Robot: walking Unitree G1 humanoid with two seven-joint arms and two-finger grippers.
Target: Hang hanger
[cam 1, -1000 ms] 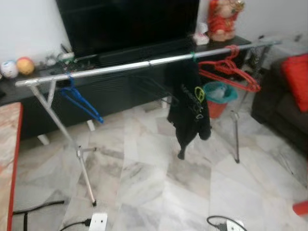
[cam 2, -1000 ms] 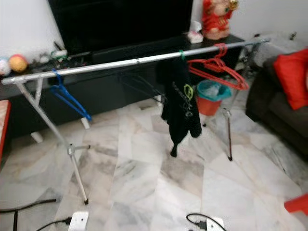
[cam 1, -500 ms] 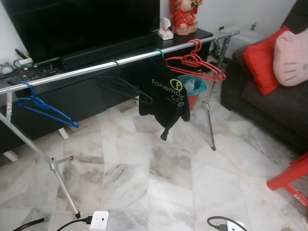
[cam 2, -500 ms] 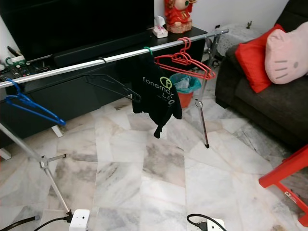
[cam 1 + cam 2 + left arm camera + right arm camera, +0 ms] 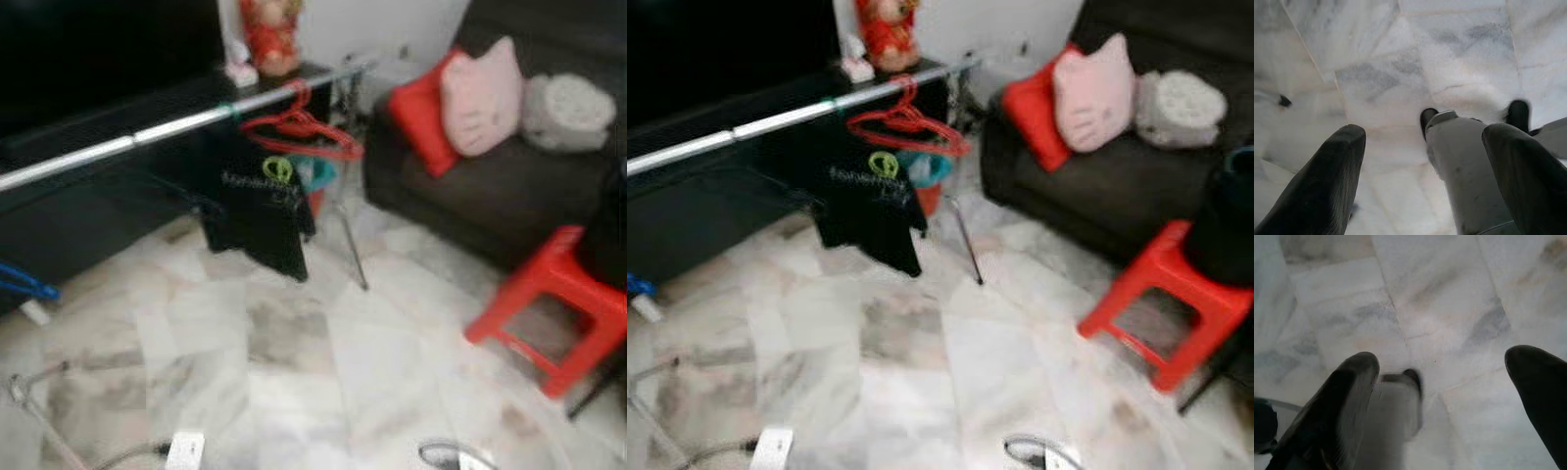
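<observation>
Right, from the left eye the picture is blurred, but a silver clothes rail (image 5: 118, 147) runs across in front of a black TV cabinet (image 5: 88, 211), and red hangers (image 5: 299, 129) are hooked over the rail toward its far right end. Just beside them on the rail hangs a black T-shirt (image 5: 257, 217) with a green logo, and behind its right edge sits a teal and red bin (image 5: 315, 178). A blue hanger (image 5: 22, 284) pokes in at the left edge, low down. To the right, a dark sofa (image 5: 490, 196) carries a red cushion (image 5: 419, 116), a pink cat-face cushion (image 5: 480, 96) and a grey plush (image 5: 568, 110); a red plastic stool (image 5: 554, 308) stands on the marble floor (image 5: 323, 372) in front of it. A red figurine (image 5: 269, 34) stands on the cabinet at the back, and a white part of the robot shows near the bottom edge. The right eye gives the same scene, with something dark resting on the stool (image 5: 1229, 227). Over to the left wrist: the left gripper (image 5: 1425, 166) hangs over the marble, black fingers (image 5: 1327, 181) spread wide, nothing between them, a grey robot leg (image 5: 1464, 171) below. Right wrist: the right gripper (image 5: 1449, 401) also points at the floor, fingers (image 5: 1347, 401) wide apart and empty.
</observation>
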